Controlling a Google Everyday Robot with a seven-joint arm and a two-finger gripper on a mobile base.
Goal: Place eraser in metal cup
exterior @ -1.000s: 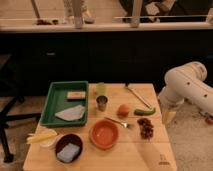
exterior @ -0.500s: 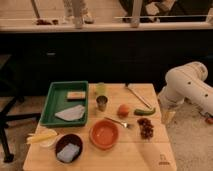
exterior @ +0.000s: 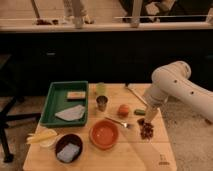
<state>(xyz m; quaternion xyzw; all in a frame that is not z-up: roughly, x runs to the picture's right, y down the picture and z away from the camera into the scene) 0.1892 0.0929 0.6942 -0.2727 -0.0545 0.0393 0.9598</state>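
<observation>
A small dark mark (exterior: 162, 161) is showing at the near right corner of the wooden table (exterior: 130, 156), but what it says cannot be read. No other writing is showing on anything.

Along the near edge, a dark bowl (exterior: 59, 142) is holding a blue sponge (exterior: 68, 151). An orange bowl (exterior: 104, 134) is sitting to its right and a yellow item (exterior: 41, 136) is lying to its left; what that item is cannot be told.

Further right, the gripper (exterior: 149, 118) is hanging at the end of the white arm (exterior: 176, 89), high over the table's right side. I cannot tell whether it is released or clenched, and it is holding nothing visible.

In the middle, an orange fruit (exterior: 123, 110) is resting near the metal cup (exterior: 102, 103), which is standing upright, dark grey and small, just outside the right wall of the green tray (exterior: 50, 102).

The eraser (exterior: 76, 95) is lying flat in the tray's far part: a small tan block with a darker band. It is lying apart from the grey cloth (exterior: 70, 114) nearer in the tray.

A pale yellow-green cup (exterior: 101, 88) is standing just behind the metal cup.
</observation>
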